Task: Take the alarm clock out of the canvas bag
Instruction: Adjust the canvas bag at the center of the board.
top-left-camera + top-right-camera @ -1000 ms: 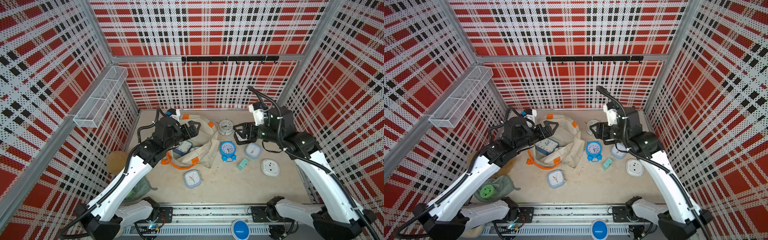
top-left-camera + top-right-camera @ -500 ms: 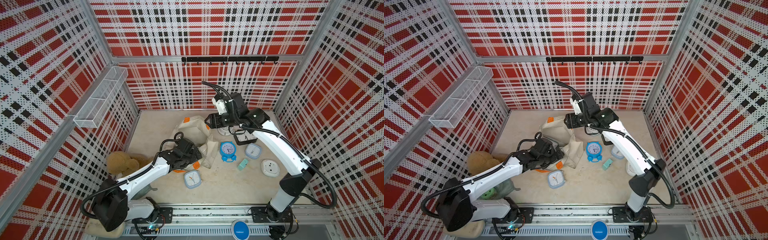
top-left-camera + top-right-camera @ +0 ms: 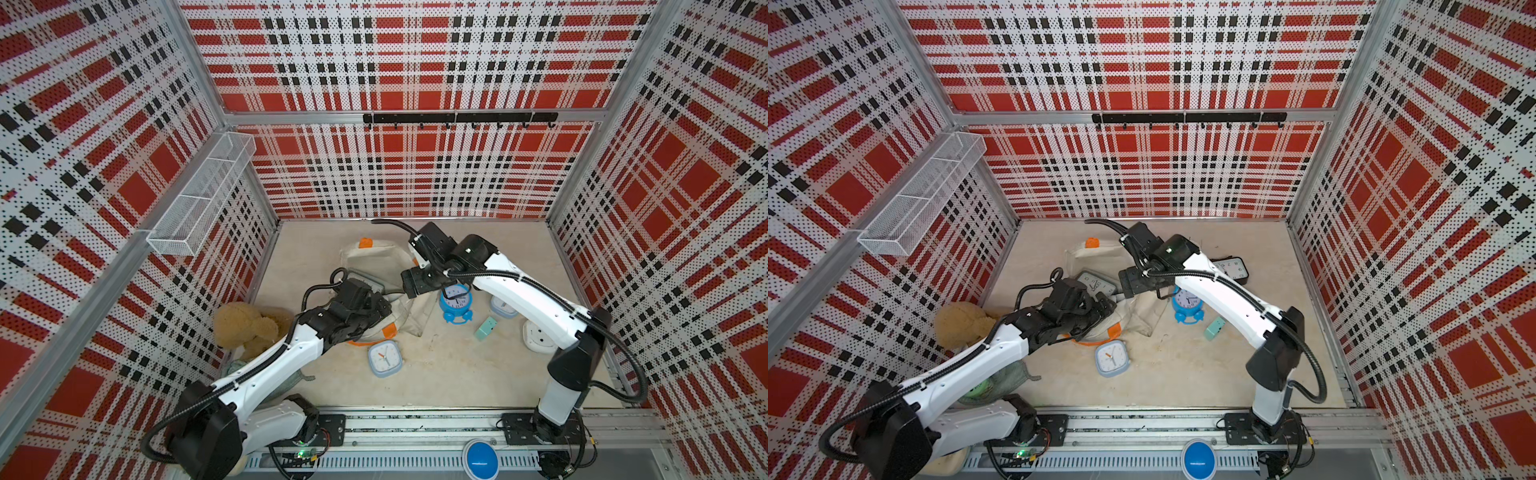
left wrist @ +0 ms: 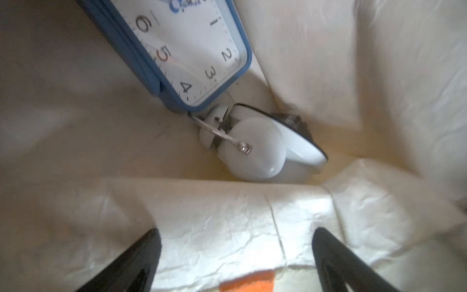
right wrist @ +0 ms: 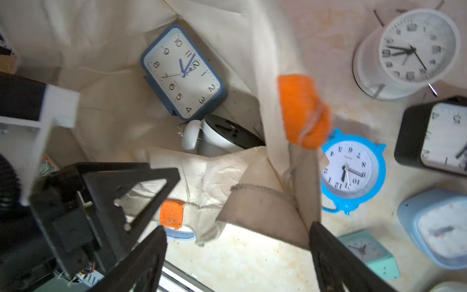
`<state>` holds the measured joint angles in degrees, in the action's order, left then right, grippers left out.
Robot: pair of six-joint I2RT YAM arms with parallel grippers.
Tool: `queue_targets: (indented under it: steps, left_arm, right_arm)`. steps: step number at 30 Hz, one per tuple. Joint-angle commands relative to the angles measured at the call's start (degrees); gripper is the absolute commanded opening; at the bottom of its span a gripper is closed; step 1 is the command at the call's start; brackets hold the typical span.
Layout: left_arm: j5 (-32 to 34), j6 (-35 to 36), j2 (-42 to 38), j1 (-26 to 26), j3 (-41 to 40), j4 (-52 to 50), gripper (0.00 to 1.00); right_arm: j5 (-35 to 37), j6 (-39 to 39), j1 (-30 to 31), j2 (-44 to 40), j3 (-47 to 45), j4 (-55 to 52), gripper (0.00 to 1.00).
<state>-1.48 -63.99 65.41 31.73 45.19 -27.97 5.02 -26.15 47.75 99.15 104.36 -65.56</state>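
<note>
Brown teddy bear (image 3: 244, 328), wire basket (image 3: 203, 196), black hook rail (image 3: 457, 118).

You have bright, even light in both top views, soft shadows on the bench (image 3: 457, 374), and walls (image 3: 104, 124) that bow at the edges. Your left wrist view is dim inside the bag (image 4: 75, 126), with one bright patch by the left gripper (image 4: 236, 230); its edges smear. Your right wrist view blurs worst at the bag's orange tag and strap.

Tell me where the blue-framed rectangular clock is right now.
In a top view, the blue-framed rectangular clock lies inside the open canvas bag, left of the middle of the table. The right wrist view shows a white bell clock beside it.
</note>
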Motion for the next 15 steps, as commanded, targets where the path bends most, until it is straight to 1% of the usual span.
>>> queue_targets:
  steps: [1,7,12,15]
  left_arm:
    - [0.3,1.4,-0.2,-2.4,2.9,-0.1,0.97]
    - [-0.5,1.4,2.3,-4.1,3.0,2.1,0.97]
    - [-0.6,1.2,5.3,-4.5,3.1,5.1,0.96]
    - [-1.4,1.3,7.6,-4.4,3.3,6.3,0.96]
  right_arm:
    - [-1.4,-7.3,-1.0,-3.5,-4.9,5.3,0.91]
    - [-5.5,-12.8,-1.2,-0.3,-8.0,11.1,0.91]
    - [-5.9,-15.1,-1.4,0.7,-13.3,14.3,0.89]
    - [-6.3,-15.1,-1.8,2.4,-13.4,16.1,0.83]
